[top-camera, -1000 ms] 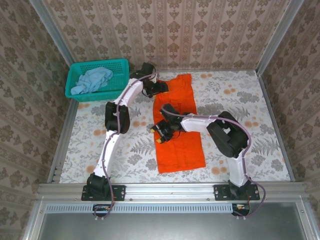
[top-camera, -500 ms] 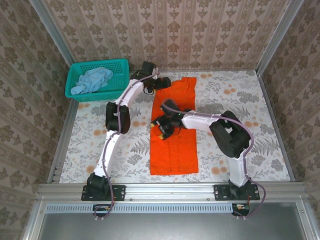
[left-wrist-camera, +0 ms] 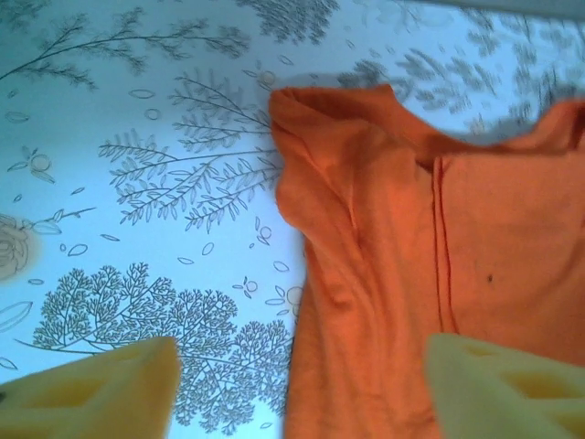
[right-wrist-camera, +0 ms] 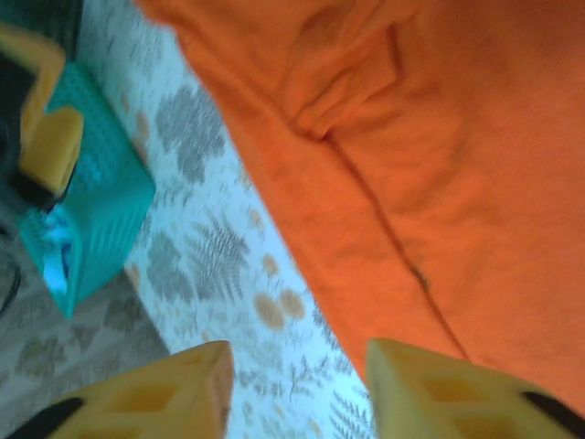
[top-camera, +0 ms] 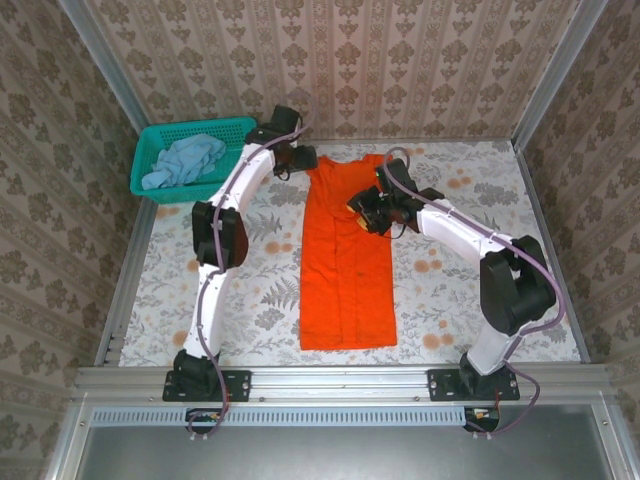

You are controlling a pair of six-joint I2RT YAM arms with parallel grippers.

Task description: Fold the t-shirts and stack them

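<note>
Orange shirt (top-camera: 345, 270) narrowed to a strip on worktop (top-camera: 470, 290), cross-fold pending; blue shirt (top-camera: 185, 160) unfolded in basket (top-camera: 195, 128); left jaws, right jaws spread empty.

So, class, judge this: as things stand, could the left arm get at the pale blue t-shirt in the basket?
Probably yes. The left gripper hovers open by the orange t-shirt collar, near the basket. The blue t-shirt lies uncovered in it, with nothing between them.

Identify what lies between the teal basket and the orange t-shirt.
The left arm crosses the patterned table there, seen from the top camera.
</note>
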